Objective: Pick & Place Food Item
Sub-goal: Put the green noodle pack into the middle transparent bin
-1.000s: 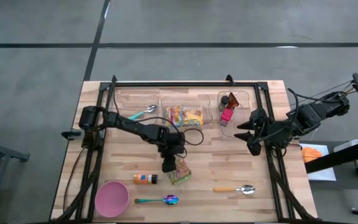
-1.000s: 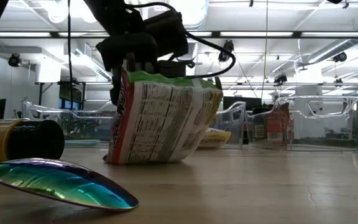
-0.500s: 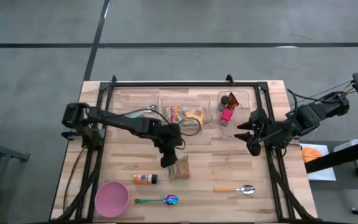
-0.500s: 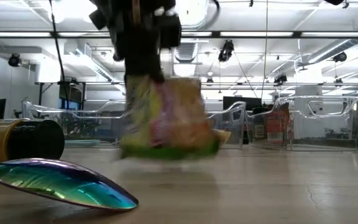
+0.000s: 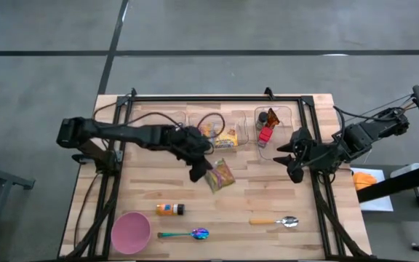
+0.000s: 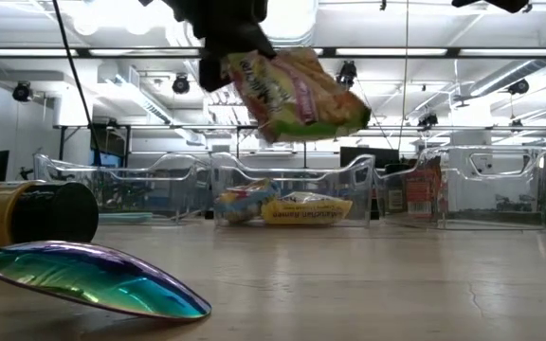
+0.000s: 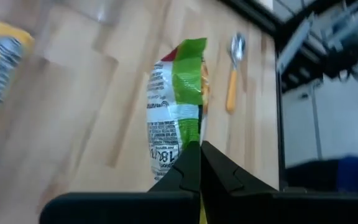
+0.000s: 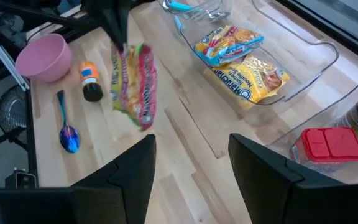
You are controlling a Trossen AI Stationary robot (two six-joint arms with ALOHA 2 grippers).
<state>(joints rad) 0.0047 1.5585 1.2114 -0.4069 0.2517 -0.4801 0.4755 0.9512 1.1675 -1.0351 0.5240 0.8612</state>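
A green, red and yellow snack bag (image 5: pixel 220 175) hangs in the air over the middle of the table, with my left gripper (image 5: pixel 198 172) shut on it. The low view shows the bag (image 6: pixel 297 90) well above the tabletop, and the right wrist view shows it (image 8: pixel 135 84) below the left gripper's dark fingers. My right gripper (image 5: pixel 292 157) waits at the table's right side, beside the right bin, open with nothing between its fingers (image 8: pixel 135 168). My left gripper pinches one end of the bag (image 7: pixel 188 152) between its two shut fingers. The fingers slant down and forward toward the table's right. The bag reaches out beyond the fingertips, tilted, and is lifted clear of the table.
Clear bins stand along the far edge: one with a teal spoon (image 5: pixel 169 131), a middle one with yellow noodle packets (image 5: pixel 220 135), a right one with a red-lidded jar (image 5: pixel 266 134). Near the front lie a pink bowl (image 5: pixel 131 231), an orange bottle (image 5: pixel 169 209) and two spoons (image 5: pixel 191 234), (image 5: pixel 275 221).
My left gripper has risen and drawn toward the far edge with the bag. The bag stood with its lower end on the table a second ago; now it is lifted clear and has swung from upright to tilted.
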